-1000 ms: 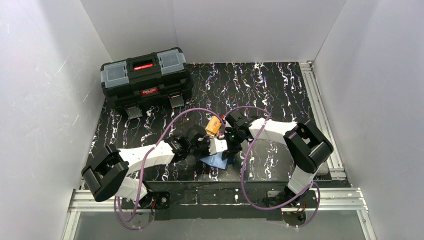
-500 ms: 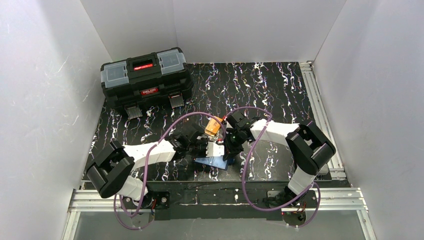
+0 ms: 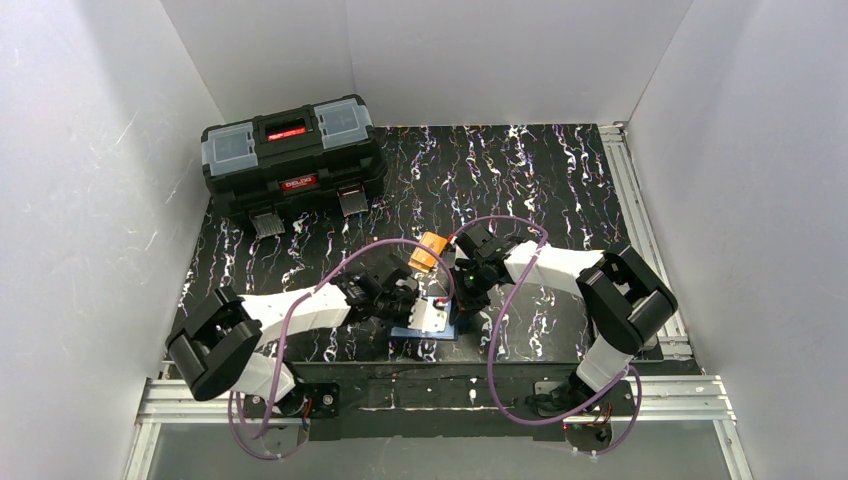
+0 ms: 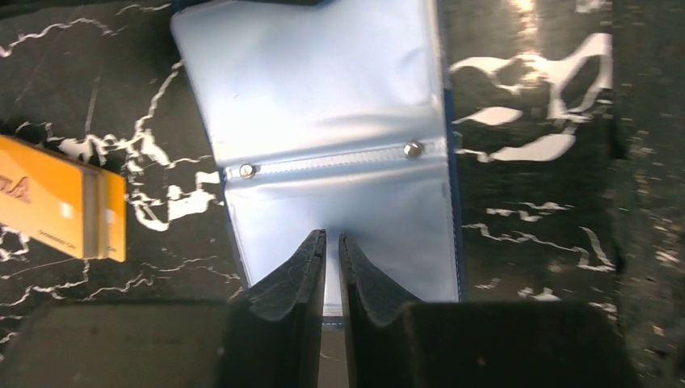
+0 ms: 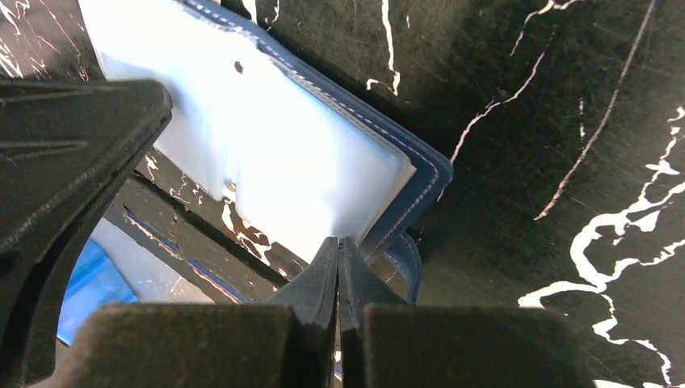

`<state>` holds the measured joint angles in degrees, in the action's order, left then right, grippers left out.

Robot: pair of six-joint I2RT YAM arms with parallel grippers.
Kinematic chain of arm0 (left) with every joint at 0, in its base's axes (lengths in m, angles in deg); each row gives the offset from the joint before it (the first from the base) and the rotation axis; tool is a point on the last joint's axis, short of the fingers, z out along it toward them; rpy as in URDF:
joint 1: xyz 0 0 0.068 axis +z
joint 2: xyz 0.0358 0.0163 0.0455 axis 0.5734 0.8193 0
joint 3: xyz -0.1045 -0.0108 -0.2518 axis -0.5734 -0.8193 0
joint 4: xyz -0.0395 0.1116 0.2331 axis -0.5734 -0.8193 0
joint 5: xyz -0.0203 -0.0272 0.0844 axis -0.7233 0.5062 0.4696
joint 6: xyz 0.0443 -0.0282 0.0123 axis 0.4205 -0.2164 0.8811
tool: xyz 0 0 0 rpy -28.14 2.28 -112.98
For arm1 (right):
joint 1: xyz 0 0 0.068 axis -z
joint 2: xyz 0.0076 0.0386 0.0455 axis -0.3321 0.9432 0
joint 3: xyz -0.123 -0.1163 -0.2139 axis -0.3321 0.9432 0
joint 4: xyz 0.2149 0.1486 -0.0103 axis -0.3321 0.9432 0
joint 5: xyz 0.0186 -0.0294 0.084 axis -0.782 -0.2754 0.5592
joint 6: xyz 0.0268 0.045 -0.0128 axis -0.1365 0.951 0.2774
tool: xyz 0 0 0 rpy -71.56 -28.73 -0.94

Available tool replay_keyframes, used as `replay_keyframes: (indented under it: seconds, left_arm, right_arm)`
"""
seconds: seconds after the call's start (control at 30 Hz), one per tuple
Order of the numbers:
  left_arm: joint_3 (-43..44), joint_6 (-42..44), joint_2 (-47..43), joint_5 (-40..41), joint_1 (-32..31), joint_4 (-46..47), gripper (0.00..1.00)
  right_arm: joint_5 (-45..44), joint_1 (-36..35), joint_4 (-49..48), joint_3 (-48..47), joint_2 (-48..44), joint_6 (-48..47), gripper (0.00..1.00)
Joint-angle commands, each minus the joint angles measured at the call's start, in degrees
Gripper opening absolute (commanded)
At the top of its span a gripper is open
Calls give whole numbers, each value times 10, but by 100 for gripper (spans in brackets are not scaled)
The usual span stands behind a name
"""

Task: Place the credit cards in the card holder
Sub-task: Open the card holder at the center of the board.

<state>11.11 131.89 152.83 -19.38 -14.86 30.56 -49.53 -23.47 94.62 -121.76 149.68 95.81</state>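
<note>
Card holder (image 4: 323, 121): lying open on the table (image 3: 560, 180), between grippers. Right gripper (image 5: 338, 242): clenched, seemingly pressing its corner. Left gripper (image 4: 332, 236): hovering over near flap, grasp untellable. Orange credit cards (image 4: 60, 206): waiting beside. Risk: holder skidding if pressure slips.

Overhead wide; wrist views close, downward, sharing card holder (image 4: 323, 121).
</note>
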Motion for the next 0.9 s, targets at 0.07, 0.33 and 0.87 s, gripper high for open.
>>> replay_keyframes:
  seconds: [0.07, 0.33, 0.87]
  left_arm:
    - [-21, -11, -40, -32, -26, -109, 11]
    - [-11, -18, -23, 10, -25, -77, 13]
    - [60, -39, -47, 42, -26, -115, 18]
  right_arm:
    - [-16, -2, 22, -4, 0, -30, 1]
    - [-50, -2, 33, -4, -19, -20, 11]
    - [-244, -32, 117, -77, -135, 0, 14]
